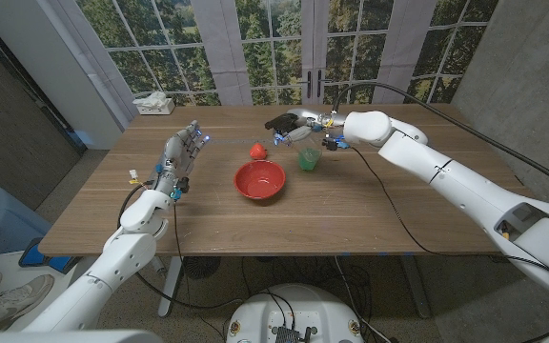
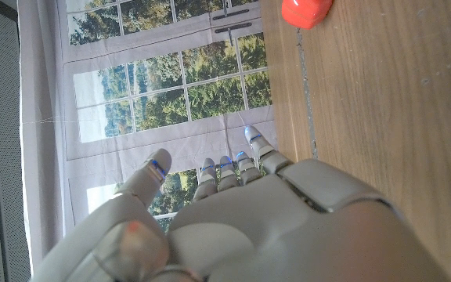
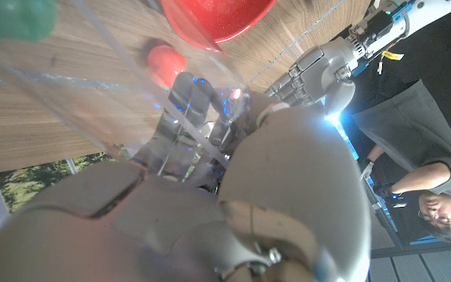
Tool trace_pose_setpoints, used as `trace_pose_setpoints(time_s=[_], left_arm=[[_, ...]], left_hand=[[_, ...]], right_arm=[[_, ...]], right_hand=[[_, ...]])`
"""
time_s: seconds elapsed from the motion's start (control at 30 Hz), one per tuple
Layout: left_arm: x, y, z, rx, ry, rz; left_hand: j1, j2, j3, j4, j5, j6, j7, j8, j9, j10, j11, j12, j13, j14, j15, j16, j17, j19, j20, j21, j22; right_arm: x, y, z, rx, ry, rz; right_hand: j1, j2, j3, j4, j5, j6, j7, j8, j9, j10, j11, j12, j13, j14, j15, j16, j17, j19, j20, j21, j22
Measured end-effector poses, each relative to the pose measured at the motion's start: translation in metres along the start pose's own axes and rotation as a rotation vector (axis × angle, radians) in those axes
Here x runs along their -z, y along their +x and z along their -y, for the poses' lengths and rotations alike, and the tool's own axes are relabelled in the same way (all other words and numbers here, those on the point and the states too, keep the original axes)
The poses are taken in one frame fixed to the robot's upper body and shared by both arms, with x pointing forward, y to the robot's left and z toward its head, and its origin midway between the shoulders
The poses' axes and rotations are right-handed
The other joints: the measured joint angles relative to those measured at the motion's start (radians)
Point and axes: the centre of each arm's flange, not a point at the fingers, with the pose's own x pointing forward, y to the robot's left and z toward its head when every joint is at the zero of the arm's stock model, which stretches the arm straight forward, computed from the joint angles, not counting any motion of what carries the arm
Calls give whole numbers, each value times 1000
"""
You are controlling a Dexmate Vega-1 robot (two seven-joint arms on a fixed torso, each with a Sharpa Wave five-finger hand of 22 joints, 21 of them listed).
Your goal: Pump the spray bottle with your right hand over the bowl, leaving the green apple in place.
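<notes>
Head view, right hand (image 1: 294, 124): fingers grip the spray bottle (image 1: 308, 152), beyond the bowl (image 1: 259, 179).
Red object (image 1: 257, 151): just beside those fingers.
Left hand (image 1: 181, 152): fingers apart, gripping nothing, above the desk (image 1: 370, 210).

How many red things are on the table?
2. The bowl stands mid-table; a small red object lies just beyond it, apart from it. The right hand may hide more.

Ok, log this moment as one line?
right hand: grips clear spray bottle, behind red bowl | left hand: open, idle | small red object: on table
</notes>
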Motion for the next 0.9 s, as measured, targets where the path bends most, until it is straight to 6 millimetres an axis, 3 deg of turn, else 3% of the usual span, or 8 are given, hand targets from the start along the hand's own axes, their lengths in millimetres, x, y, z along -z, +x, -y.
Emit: trace_pose_setpoints(time_s=[0.2,0.27,0.67,0.9], left_arm=[[1,0,0,-4,1,-4],[0,2,1,-4,3,-4],[-2,4,6,2,10,-3],[-5,5,9,6,14,0]], left_hand=[[0,0,-4,-4,0,0,0,0,0,0,0,0,0,0,0,0,0,0,0,-8,0],[0,0,-4,-4,0,0,0,0,0,0,0,0,0,0,0,0,0,0,0,-8,0],[0,0,-4,-4,0,0,0,0,0,0,0,0,0,0,0,0,0,0,0,-8,0],[3,-3,-4,-4,-4,0,0,0,0,0,0,0,0,0,0,0,0,0,0,-10,0]], right_arm=[[11,-5,5,18,29,-16],[13,-8,8,33,86,8],[29,-21,17,91,229,43],[37,-29,20,119,300,63]], right_hand=[[4,4,-6,-2,1,-4,-4,4,0,0,0,0,4,0,0,0,0,0,0,0,0],[4,4,-6,-2,1,-9,-9,19,0,0,0,0,5,0,0,0,0,-4,4,0,0],[4,4,-14,-2,11,-14,-14,24,0,0,0,0,5,-5,2,0,0,-7,0,0,0],[4,4,-14,-2,11,-22,-22,39,-1,0,0,0,5,-5,2,4,0,-11,-4,0,0]])
